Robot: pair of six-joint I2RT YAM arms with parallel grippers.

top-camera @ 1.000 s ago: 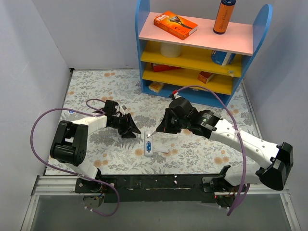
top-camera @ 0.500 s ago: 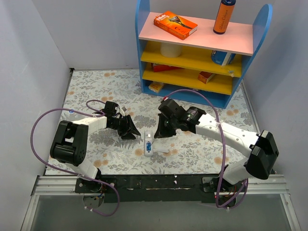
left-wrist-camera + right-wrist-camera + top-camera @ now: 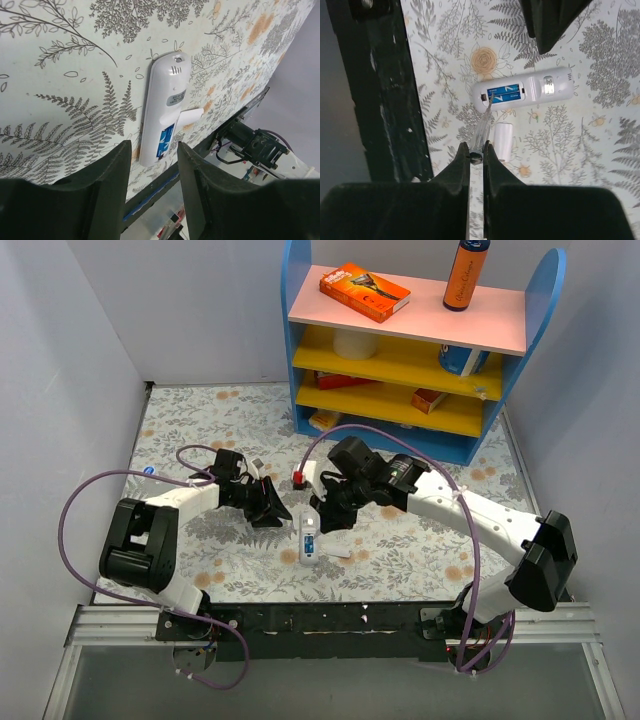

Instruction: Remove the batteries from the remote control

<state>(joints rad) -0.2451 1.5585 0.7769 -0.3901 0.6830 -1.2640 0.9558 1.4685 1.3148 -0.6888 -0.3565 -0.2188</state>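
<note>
The white remote control (image 3: pixel 308 540) lies on the floral mat with its slot uncovered, and two blue batteries (image 3: pixel 504 94) sit side by side in it. Its white cover (image 3: pixel 503 140) lies loose beside it. My right gripper (image 3: pixel 476 147) is shut on a thin clear-handled tool (image 3: pixel 482 127), whose metal tip points at the batteries' near end. In the top view the right gripper (image 3: pixel 325 518) hangs just right of the remote. My left gripper (image 3: pixel 154 148) is open just short of the remote (image 3: pixel 164 107), with nothing between its fingers; the batteries (image 3: pixel 165 141) show ahead of them.
A blue shelf unit (image 3: pixel 420 340) with boxes and a bottle stands at the back. The black rail (image 3: pixel 330 618) runs along the near edge, close to the remote. Grey walls close off both sides.
My right arm has swung left and turned towards the remote, bringing the tool over the battery slot. The left gripper has barely moved.
</note>
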